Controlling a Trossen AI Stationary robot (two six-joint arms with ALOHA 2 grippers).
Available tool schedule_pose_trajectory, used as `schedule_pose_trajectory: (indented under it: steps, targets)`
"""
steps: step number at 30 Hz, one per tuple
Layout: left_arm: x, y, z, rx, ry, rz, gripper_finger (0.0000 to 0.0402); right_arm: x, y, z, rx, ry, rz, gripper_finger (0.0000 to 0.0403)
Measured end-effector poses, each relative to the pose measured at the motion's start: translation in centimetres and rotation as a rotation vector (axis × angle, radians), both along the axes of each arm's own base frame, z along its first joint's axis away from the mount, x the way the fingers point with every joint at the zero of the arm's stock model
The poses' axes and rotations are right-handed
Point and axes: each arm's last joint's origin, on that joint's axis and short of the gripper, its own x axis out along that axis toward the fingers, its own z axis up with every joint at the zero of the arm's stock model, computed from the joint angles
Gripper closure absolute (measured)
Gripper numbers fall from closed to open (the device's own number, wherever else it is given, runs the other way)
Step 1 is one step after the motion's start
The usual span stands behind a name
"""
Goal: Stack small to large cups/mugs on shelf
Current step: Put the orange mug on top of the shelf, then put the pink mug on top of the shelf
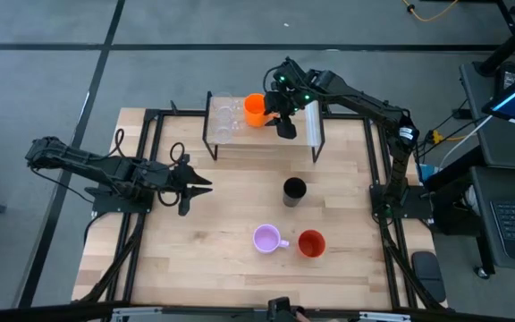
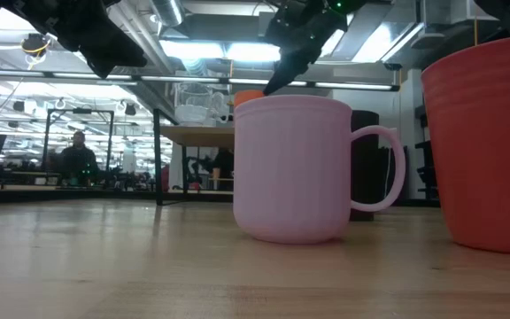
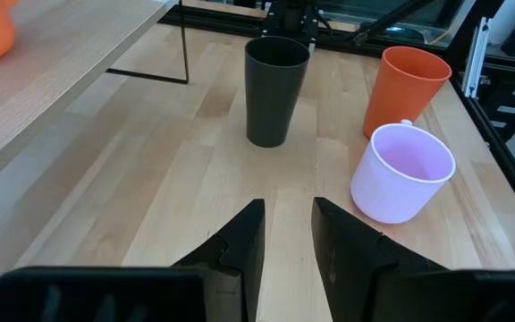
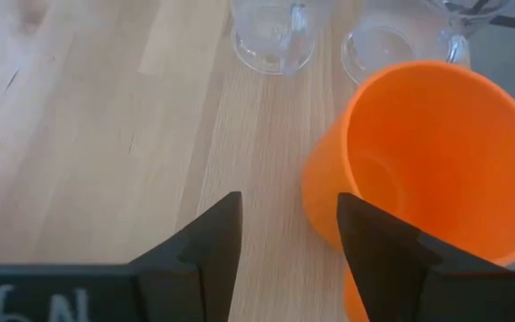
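Observation:
The shelf (image 1: 262,125) stands at the table's far middle. On its wood top stand several clear glass cups (image 1: 224,116) and the orange mug (image 4: 427,161), all upright. My right gripper (image 4: 289,237) hangs open over the shelf, right beside the orange mug's outer wall. On the tabletop stand the black cup (image 1: 294,190), the lilac mug (image 1: 267,238) and the red-orange cup (image 1: 311,242). My left gripper (image 3: 289,237) hovers open at the table's left with nothing between its fingers, pointing toward those three. My right gripper slants down from the table's right side. One finger (image 4: 378,246) shows in front of the orange mug's outer wall (image 4: 325,192). I cannot tell whether it touches the wall. The mug stands upright on the shelf top.
A pale strip (image 1: 312,121) runs along the shelf's right end, close behind my right gripper. Bare shelf board (image 4: 105,116) lies beside the glass cups. Open tabletop (image 1: 213,241) stretches between my left gripper and the three cups near the front.

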Motion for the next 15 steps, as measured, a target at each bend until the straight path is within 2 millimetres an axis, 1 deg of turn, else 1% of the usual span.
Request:
schedule_pose_trajectory:
  steps: [9, 11, 13, 15]
  targets:
    - [0.0, 0.0, 0.0, 0.0, 0.0, 0.0, 0.0312, 0.0, 0.0, 0.1, -0.004, -0.006, 0.0, 0.0218]
    - [0.0, 0.0, 0.0, 0.0, 0.0, 0.0, 0.0312, -0.1, 0.2, 0.3, -0.005, -0.008, 0.003, 0.0218]
    - [0.0, 0.0, 0.0, 0.0, 0.0, 0.0, 0.0312, -0.4, 0.9, 1.3, 0.012, -0.011, 0.003, 0.0218]
    - [0.0, 0.0, 0.0, 0.0, 0.0, 0.0, 0.0312, -0.9, 1.9, 2.8, 0.037, -0.024, 0.018, 0.0218]
